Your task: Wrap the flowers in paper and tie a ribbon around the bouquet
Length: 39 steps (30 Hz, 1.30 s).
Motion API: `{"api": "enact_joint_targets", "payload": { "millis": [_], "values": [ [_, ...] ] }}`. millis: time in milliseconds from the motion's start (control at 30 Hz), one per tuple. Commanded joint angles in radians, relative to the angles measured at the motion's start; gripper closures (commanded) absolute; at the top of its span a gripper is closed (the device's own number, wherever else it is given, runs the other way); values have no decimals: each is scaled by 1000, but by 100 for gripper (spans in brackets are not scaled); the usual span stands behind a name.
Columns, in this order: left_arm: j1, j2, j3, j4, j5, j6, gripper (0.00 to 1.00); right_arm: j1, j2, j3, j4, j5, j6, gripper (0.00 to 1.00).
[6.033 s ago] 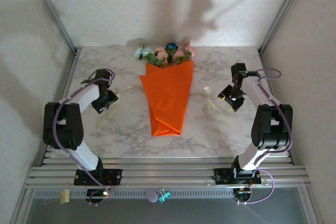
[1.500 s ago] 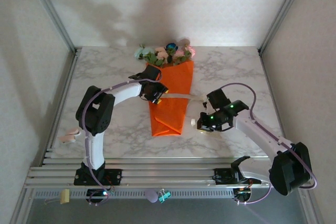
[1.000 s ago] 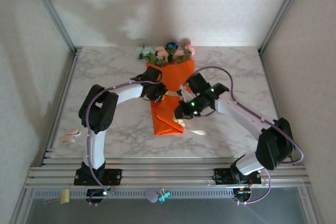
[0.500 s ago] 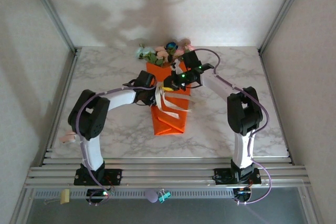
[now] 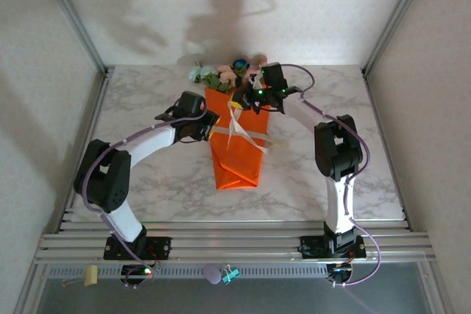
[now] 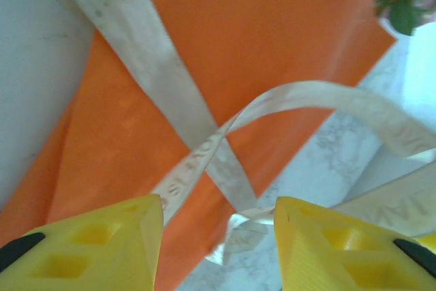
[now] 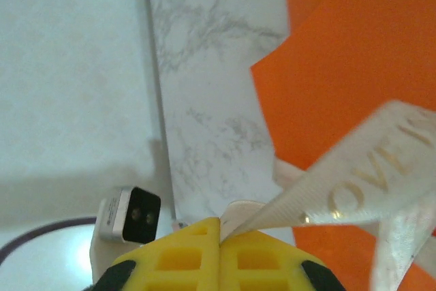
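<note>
The bouquet lies mid-table: an orange paper [image 5: 237, 163] cone with the pink, whitish and blue flowers [image 5: 224, 75] at its far end. The cream ribbon [image 5: 244, 137] crosses itself over the cone's waist. My left gripper [image 5: 210, 130] sits at the cone's left edge, open. In the left wrist view its gripper [image 6: 218, 236] has yellow fingers [image 6: 102, 243] apart over the crossed ribbon [image 6: 204, 144] and paper [image 6: 266, 32]. My right gripper [image 5: 243, 101] hovers over the cone's upper part. In the right wrist view that gripper [image 7: 220, 226] is shut on a ribbon [image 7: 354, 175] end above the paper [image 7: 347, 66].
The marble table [image 5: 147, 101] is walled at the back and sides by white panels and metal uprights [image 5: 73, 16]. Aluminium rails [image 5: 235, 244] run along the near edge with small clips [image 5: 229, 275] below. Bare marble lies left and right of the cone.
My right gripper carried the ribbon end from the cone's right side up over its top. My left gripper closed partway, rose and moved right to the cone. The ribbon now crosses over the cone.
</note>
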Motion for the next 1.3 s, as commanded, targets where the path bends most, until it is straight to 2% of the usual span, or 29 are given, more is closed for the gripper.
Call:
{"api": "enact_joint_targets", "payload": {
  "millis": [0, 100, 233, 367, 467, 600, 700, 867, 933, 1000, 1067, 1267],
  "values": [
    [-2, 8, 89, -118, -40, 110, 51, -8, 52, 56, -63, 77, 47, 100],
    [-11, 44, 130, -183, -30, 243, 50, -17, 51, 56, -86, 126, 57, 100],
    [-48, 148, 196, -273, 14, 356, 50, -43, 19, 2, -8, 172, 120, 100],
    [-74, 217, 286, -379, -102, 413, 50, -68, -26, -78, 78, 219, 176, 100],
    [-71, 225, 302, -380, -149, 394, 48, -85, -81, -199, 231, 259, 259, 100],
    [-69, 237, 303, -346, -135, 336, 47, -97, -147, -364, 439, 341, 359, 100],
    [-67, 244, 294, -280, -87, 307, 47, -99, -190, -453, 530, 408, 401, 100],
    [-68, 286, 390, -349, -109, 340, 47, -94, -206, -464, 523, 434, 410, 100],
    [-66, 299, 415, -382, -135, 362, 46, -93, -234, -491, 524, 500, 411, 100],
    [-55, 313, 423, -401, -142, 360, 46, -95, -244, -524, 603, 545, 431, 100],
    [-43, 325, 421, -398, -149, 345, 46, -95, -224, -512, 654, 532, 438, 100],
    [-17, 377, 438, -329, -117, 267, 47, -53, -158, -422, 584, 467, 403, 100]
  ]
}}
